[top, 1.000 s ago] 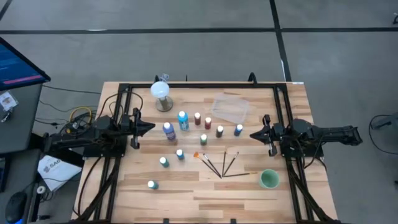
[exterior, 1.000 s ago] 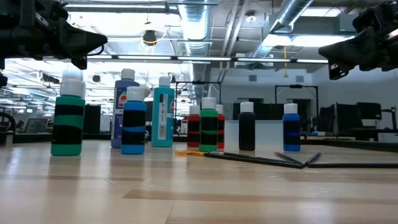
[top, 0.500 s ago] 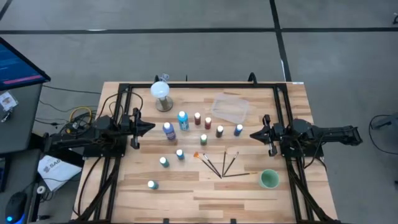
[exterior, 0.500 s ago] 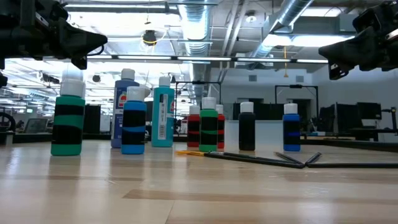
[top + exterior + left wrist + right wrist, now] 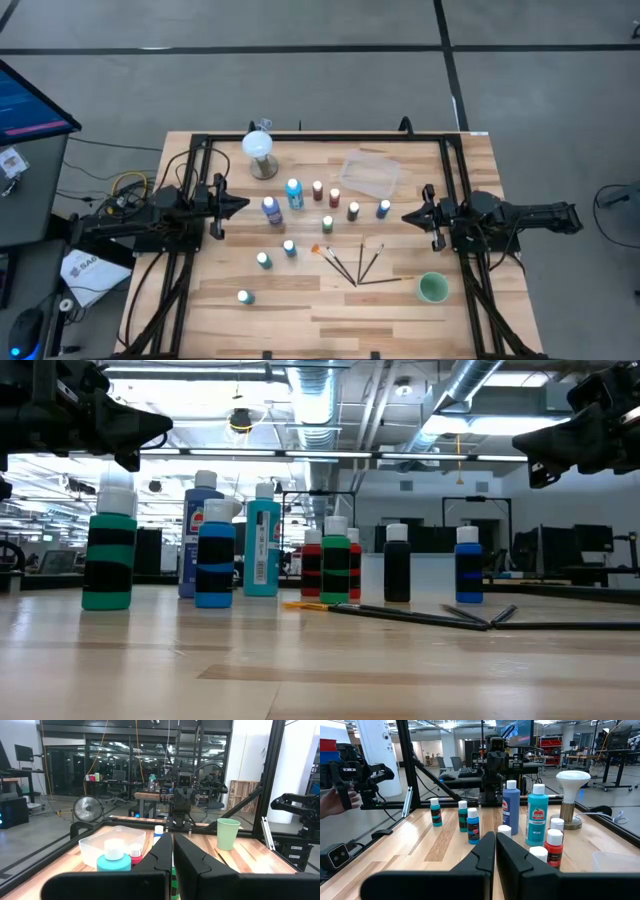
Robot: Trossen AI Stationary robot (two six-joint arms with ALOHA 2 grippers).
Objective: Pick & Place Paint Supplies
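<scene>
Several white-capped paint bottles (image 5: 292, 192) stand upright on their bases in the middle of the table; more stand toward the near left (image 5: 262, 260). In the low view they line up, teal-and-black (image 5: 110, 555) at the left. Thin dark paintbrushes (image 5: 358, 265) lie flat, fanned out, one orange-tipped (image 5: 300, 604). My left gripper (image 5: 243, 204) hovers shut at the table's left, above the table, pointing at the bottles. My right gripper (image 5: 405, 218) hovers shut at the right, facing them. Neither touches anything.
A white globe lamp on a round base (image 5: 260, 150) stands at the far left. A clear plastic tray (image 5: 370, 173) lies at the far middle-right. A green cup (image 5: 432, 288) stands at the near right. A person's hand (image 5: 337, 802) shows beyond the table in the right wrist view.
</scene>
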